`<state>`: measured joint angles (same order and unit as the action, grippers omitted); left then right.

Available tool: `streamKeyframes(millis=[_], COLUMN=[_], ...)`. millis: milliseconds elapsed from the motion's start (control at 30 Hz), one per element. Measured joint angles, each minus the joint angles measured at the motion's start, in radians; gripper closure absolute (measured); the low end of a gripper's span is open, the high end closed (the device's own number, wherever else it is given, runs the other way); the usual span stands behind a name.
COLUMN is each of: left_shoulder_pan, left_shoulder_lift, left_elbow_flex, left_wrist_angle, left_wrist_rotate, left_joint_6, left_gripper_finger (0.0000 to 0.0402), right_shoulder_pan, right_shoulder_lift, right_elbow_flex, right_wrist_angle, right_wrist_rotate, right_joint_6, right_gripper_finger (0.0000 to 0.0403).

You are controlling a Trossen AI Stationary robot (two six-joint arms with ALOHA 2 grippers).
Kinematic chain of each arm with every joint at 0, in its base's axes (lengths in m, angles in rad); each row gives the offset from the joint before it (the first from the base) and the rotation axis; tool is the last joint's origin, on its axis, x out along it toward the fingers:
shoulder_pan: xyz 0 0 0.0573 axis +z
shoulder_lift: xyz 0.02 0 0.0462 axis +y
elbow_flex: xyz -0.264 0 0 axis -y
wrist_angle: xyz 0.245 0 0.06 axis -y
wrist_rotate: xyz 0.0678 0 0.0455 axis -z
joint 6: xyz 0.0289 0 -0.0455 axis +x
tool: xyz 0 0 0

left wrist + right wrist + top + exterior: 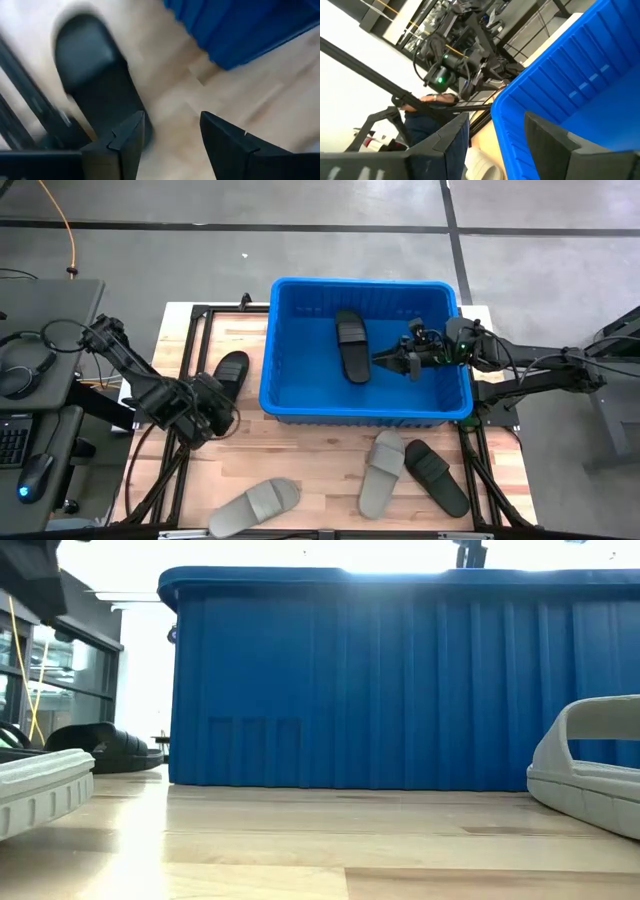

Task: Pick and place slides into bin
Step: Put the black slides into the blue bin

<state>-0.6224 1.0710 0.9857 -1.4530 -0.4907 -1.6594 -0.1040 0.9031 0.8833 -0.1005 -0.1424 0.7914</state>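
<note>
I see one black slide lying flat inside the blue bin, my right gripper released above it, my left gripper released beside another black slide left of the bin.

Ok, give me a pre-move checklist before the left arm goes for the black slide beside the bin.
1. Left end effector open: ok.
2. Black slide clear of the bin wall: ok.
3. End effector centred over that slide: not ok, it sits off to one side.
4. Right end effector out of the way, over the bin interior: ok.
5. Bin has room, holding one black slide: ok.
</note>
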Motion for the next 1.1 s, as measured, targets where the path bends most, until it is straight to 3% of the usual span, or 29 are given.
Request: streamKeyframes(millis=[133,233,400,533,733,933,1100], left_shoulder_pan=[0.000,0.000,0.000,-0.001,-0.002,-0.002,-0.003], left_shoulder_lift=[-0.013,-0.013,-0.013,-0.013,-0.007,0.051,0.114], left_elbow_flex=[0.001,0.001,0.001,0.001,0.001,0.001,0.001], left_wrist_angle=[0.024,0.025,0.075,0.126,0.273,0.372,0.415], left_wrist_rotate=[0.035,0.029,-0.033,-0.170,-0.338,-0.556,-0.599], left_joint_6=[-0.290,-0.389,-0.440,-0.496,-0.386,-0.404,-0.467], left_gripper_finger=[0.0244,0.0261,0.0284,0.0296,0.0307,0.0321,0.0341], right_shoulder_pan=[0.000,0.000,0.000,0.000,0.000,0.000,0.000], right_shoulder_lift=[0.000,0.000,-0.002,-0.002,-0.003,-0.003,-0.003], right_elbow_flex=[0.000,0.000,0.000,0.000,0.000,0.000,0.000], right_wrist_angle=[0.000,0.008,0.010,0.010,0.010,0.052,0.139], right_wrist_rotate=[-0.014,-0.035,-0.081,-0.143,-0.219,-0.281,-0.338], right_joint_6=[-0.007,-0.007,-0.007,-0.007,-0.007,0.015,0.065], right_gripper_finger=[0.0224,0.0224,0.0224,0.0224,0.0224,0.0224,0.0224])
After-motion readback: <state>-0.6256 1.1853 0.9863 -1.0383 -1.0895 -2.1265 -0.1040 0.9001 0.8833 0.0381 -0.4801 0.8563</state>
